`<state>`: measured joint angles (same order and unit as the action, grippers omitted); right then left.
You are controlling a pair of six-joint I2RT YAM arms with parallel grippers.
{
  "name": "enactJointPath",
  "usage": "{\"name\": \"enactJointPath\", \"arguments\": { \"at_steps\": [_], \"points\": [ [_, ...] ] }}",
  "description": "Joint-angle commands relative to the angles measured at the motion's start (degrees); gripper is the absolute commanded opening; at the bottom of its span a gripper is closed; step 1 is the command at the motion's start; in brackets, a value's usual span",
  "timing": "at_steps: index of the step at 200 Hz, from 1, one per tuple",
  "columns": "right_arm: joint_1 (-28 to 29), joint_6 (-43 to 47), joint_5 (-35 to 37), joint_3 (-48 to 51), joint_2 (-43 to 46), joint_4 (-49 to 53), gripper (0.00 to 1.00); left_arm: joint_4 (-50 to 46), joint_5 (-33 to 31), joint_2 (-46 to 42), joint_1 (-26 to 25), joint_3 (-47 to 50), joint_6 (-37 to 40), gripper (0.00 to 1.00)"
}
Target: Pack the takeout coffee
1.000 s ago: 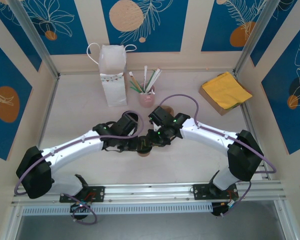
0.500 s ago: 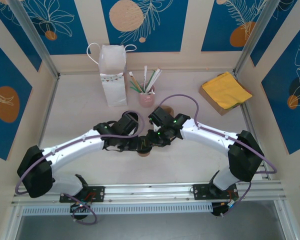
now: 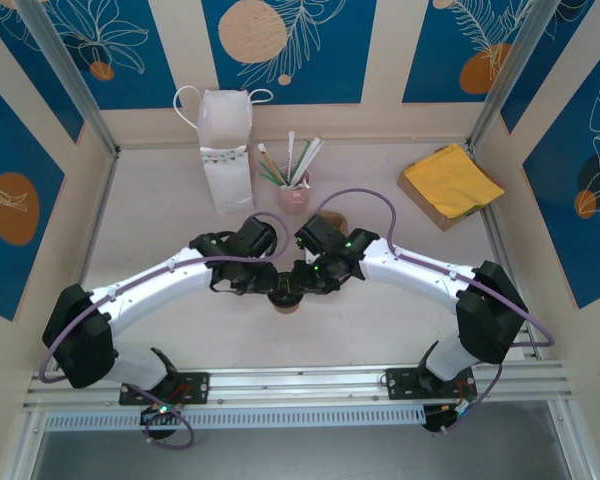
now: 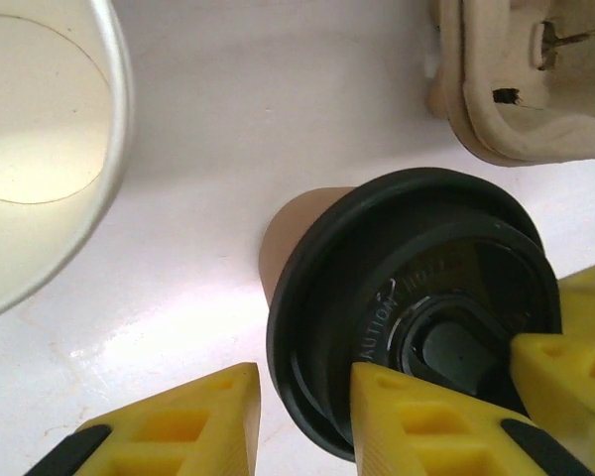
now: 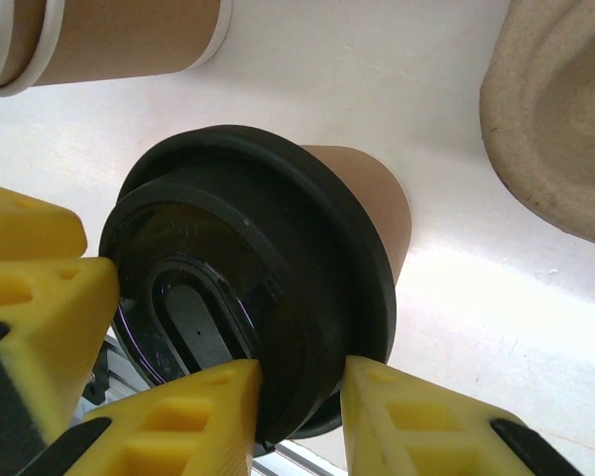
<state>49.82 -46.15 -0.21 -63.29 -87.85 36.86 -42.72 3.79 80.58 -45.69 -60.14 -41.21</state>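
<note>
The takeout coffee point(image 3: 287, 298), a brown paper cup with a black lid, stands on the table between both grippers. In the left wrist view its lid point(image 4: 416, 297) sits just ahead of my left gripper point(image 4: 305, 382). That gripper straddles the lid's rim: one finger rests on the lid top, and the outer finger point(image 4: 193, 421) stands slightly off the rim. My right gripper point(image 5: 299, 369) is shut on the opposite rim of the lid point(image 5: 238, 288), one finger on top and one outside. From above, the left gripper point(image 3: 272, 290) and the right gripper point(image 3: 305, 280) meet over the cup.
An open brown cup point(image 4: 40, 129) showing its pale inside stands close by, and a pulp cup carrier point(image 4: 535, 89) lies just beyond. At the back stand a white paper bag point(image 3: 225, 150), a pink cup of stirrers point(image 3: 293, 192) and yellow napkins point(image 3: 450, 180) on a box.
The left arm has shifted a little toward the back of the table, and its jaws have eased apart slightly at the lid. The right arm and the cup have stayed put.
</note>
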Motion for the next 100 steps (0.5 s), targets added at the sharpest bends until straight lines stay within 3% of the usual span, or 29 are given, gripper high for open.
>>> {"name": "enactJointPath", "arguments": {
  "at_steps": [1, 23, 64, 100],
  "points": [
    [1.2, 0.4, 2.2, 2.7, -3.2, 7.4, 0.28, 0.8, 0.7, 1.6, 0.4, -1.1, 1.7, 0.28],
    [1.2, 0.6, 2.3, 2.7, -3.2, 7.4, 0.28, 1.5, 1.4, 2.5, 0.4, 0.4, 1.2, 0.21],
    [1.1, 0.8, 2.3, 2.3, -2.9, 7.8, 0.28, 2.6, 1.5, 2.3, 0.4, 5.4, 0.3, 0.2],
    [1.0, 1.4, 2.4, -0.1, -2.0, 8.7, 0.29, 0.9, 0.6, 1.1, 0.4, 3.7, 0.5, 0.22]
  ]
}}
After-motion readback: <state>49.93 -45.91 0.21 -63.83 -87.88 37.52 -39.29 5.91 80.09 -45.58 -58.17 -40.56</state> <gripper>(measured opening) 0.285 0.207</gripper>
